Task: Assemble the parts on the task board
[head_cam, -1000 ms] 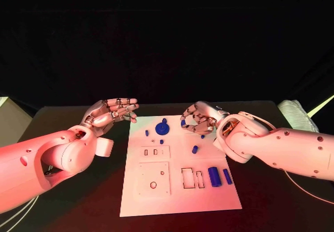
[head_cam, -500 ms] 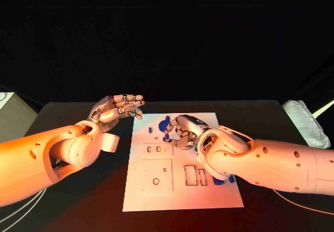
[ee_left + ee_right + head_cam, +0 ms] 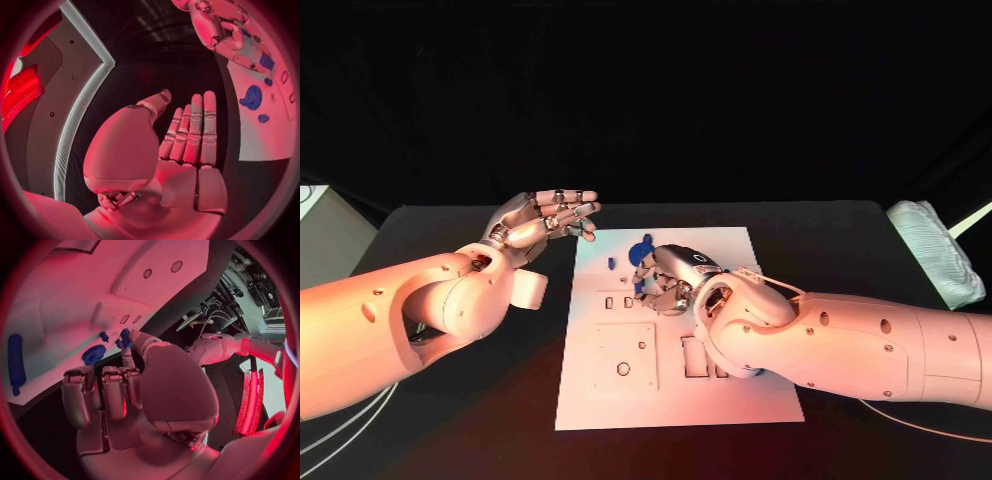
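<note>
While the right hand [image 3: 672,278] hangs over the middle of the task board [image 3: 747,395], its fingers are curled and its thumb and a fingertip pinch a small blue part [image 3: 125,336] well above the board's surface. At 12 o'clock from that hand, a round blue disc part [image 3: 640,253] lies on the board's far end, with a small blue peg [image 3: 610,264] at the disc's 8 o'clock. A long blue cylinder [image 3: 15,363] lies on the board in the right wrist view. At 9 o'clock from the board, the left hand [image 3: 541,222] is raised off the table, fingers straight and pressed side by side, holding nothing.
</note>
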